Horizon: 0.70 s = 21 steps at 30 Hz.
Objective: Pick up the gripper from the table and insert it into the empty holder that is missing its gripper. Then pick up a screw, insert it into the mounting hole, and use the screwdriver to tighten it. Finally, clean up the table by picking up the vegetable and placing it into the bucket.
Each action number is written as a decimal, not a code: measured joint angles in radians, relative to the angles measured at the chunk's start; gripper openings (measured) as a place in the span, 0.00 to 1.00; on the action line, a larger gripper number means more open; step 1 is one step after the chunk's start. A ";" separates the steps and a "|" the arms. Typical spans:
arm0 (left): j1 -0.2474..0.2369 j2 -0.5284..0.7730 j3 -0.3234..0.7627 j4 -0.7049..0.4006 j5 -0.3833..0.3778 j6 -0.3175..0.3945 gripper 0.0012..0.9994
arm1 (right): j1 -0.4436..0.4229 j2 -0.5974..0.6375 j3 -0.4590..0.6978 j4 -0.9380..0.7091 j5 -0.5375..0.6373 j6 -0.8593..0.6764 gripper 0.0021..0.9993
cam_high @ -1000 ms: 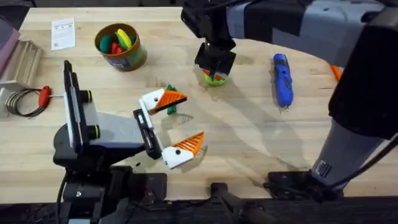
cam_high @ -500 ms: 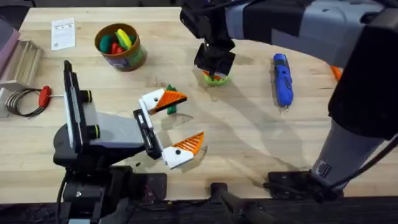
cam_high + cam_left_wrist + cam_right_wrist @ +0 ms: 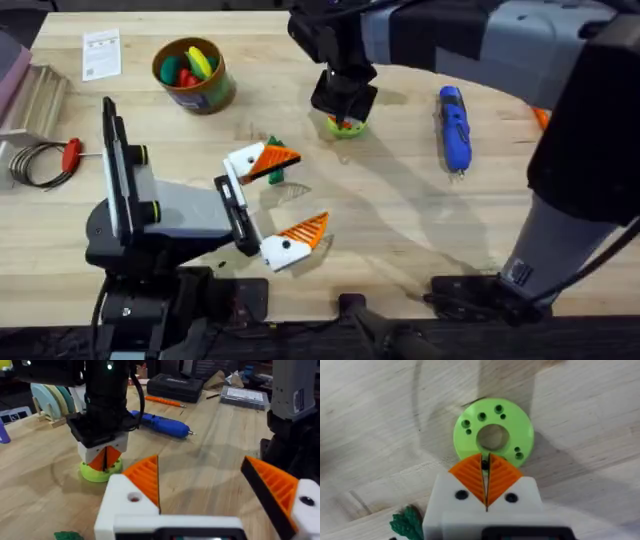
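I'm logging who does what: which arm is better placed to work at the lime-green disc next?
The right. Its gripper hangs directly over the green disc, pads pinched on something small and dark. The left gripper is open, nearer the vegetable.

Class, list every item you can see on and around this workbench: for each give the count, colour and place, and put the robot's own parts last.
Bucket: one, olive-green and gold, far left of table, red, yellow and green toy pieces inside.
Vegetable: one, dark green, mid-table, partly under the left gripper.
Disc: one, lime green with holes, flat on the table under the right gripper.
Screwdriver: one, blue, right side of table.
Red-handled tool: one, left edge, beside a coil of wire.
Paper card: one, white, far left corner.
Left gripper: white with orange pads, open, above mid-table.
Right gripper: white with orange pads, closed on a small dark item, at the disc's rim.
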 joint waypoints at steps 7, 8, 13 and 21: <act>0.000 0.000 0.000 0.000 0.000 0.000 0.99 | 0.000 0.000 0.000 0.000 0.000 0.000 0.00; 0.000 0.000 0.000 0.000 0.000 0.000 0.99 | 0.000 0.000 0.000 -0.002 0.000 -0.001 0.00; 0.000 0.000 0.000 0.000 0.000 0.000 0.99 | 0.000 0.000 0.035 -0.060 0.031 -0.008 0.00; 0.000 0.000 0.000 0.000 0.000 0.000 0.99 | 0.000 -0.014 0.147 -0.135 0.094 -0.089 0.00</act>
